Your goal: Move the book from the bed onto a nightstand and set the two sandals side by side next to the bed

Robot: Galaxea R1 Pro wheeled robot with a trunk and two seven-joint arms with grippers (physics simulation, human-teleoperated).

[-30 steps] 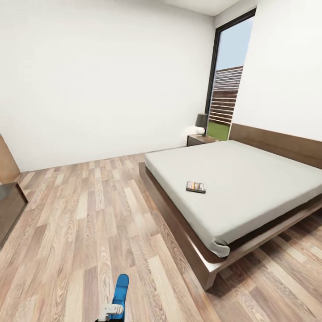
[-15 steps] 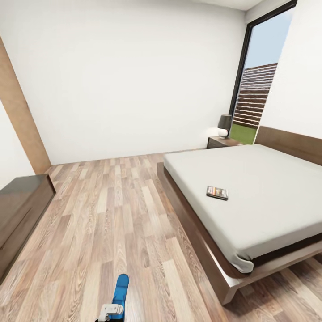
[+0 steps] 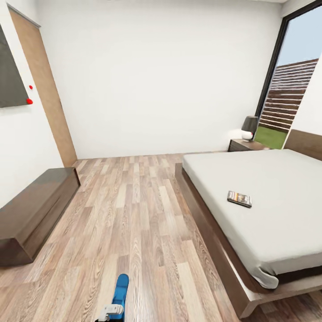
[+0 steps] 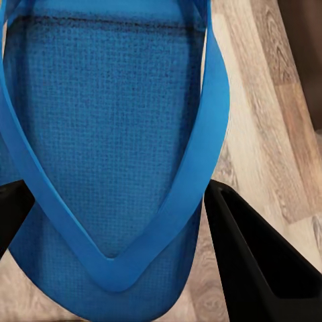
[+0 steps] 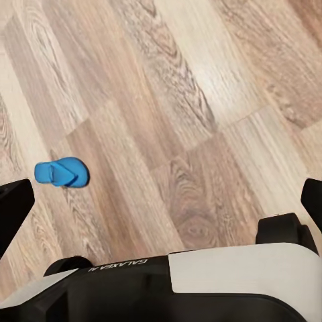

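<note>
A bright blue sandal (image 3: 120,290) sticks up at the bottom of the head view, held by my left gripper (image 3: 110,309). In the left wrist view the same sandal (image 4: 107,134) and its straps lie between the two black fingers (image 4: 251,268), with the gripper (image 4: 114,258) shut on it. The second sandal (image 5: 62,173) lies flat on the wood floor in the right wrist view, beyond my right gripper (image 5: 161,201), which stands open and empty. The book (image 3: 239,199) rests on the bed (image 3: 277,188) mattress near its left edge. A nightstand (image 3: 243,145) stands at the bed's far corner.
A long dark-brown dresser (image 3: 36,210) runs along the left wall under a dark wall panel (image 3: 9,71). A wooden door (image 3: 44,94) is at the far left. A lamp (image 3: 249,128) sits on the nightstand beside the tall window (image 3: 290,89). Wood floor (image 3: 134,210) spreads between dresser and bed.
The camera has swung left: the bed and book slid right in the picture, and the dresser, door and wall panel came into view. The sandal stays in my left gripper.
</note>
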